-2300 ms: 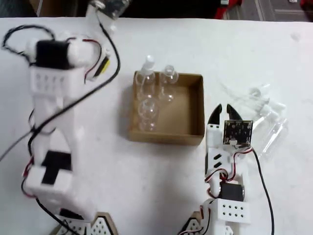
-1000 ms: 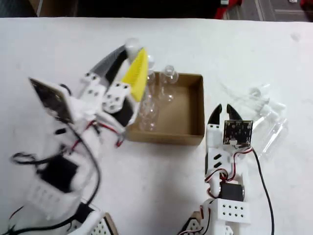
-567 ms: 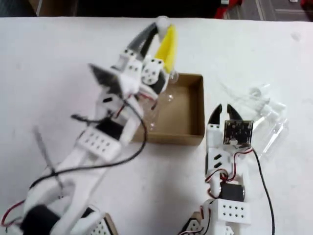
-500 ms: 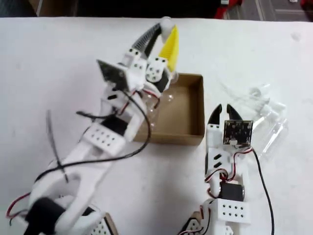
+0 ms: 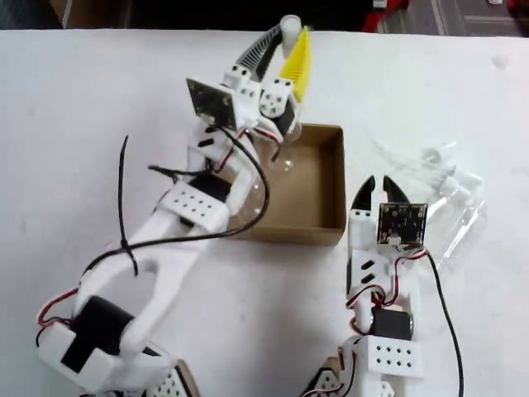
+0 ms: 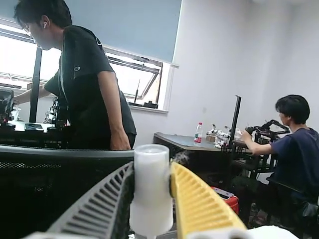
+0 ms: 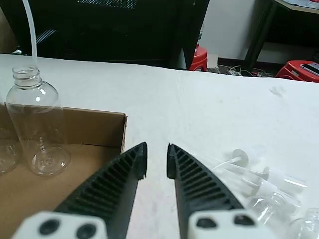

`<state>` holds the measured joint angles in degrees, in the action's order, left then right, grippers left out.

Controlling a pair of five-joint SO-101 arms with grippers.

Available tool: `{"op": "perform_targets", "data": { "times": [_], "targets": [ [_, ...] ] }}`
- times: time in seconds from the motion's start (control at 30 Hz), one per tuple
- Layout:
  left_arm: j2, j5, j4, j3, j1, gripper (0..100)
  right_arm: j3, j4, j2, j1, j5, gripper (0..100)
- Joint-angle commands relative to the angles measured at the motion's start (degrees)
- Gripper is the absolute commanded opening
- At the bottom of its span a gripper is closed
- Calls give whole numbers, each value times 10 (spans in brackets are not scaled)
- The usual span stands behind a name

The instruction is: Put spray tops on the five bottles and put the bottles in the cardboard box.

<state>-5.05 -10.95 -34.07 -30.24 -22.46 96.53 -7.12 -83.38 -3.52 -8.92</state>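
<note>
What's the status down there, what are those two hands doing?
Left hand shut on spray top, above open bottle in cardboard box. Right hand open, empty, beside box. Nothing in the way.

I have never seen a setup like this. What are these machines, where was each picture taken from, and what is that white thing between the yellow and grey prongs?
These are two small robot arms at a white table. One picture looks down from above; the other two come from cameras on each arm's wrist. The left gripper, with one yellow finger, pinches a white spray top above the far side of the cardboard box. An uncapped bottle stands inside that box. The right gripper, black, is open and holds nothing. Beside it lie loose spray tops and bottles.
</note>
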Motion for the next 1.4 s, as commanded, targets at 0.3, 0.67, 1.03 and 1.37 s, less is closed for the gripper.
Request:
{"op": "perform_targets", "data": {
  "times": [0.3, 0.67, 1.03, 1.37],
  "targets": [
    [7, 6, -18, 33, 24, 24, 6, 15, 2, 0, 4, 60],
    [9, 6, -15, 3, 21, 24, 6, 15, 2, 0, 4, 60],
    [89, 74, -102, -7, -3, 23, 6, 15, 2, 0, 4, 60],
    [90, 72, -104, -30, -7, 24, 6, 15, 2, 0, 4, 60]
  ]
}}
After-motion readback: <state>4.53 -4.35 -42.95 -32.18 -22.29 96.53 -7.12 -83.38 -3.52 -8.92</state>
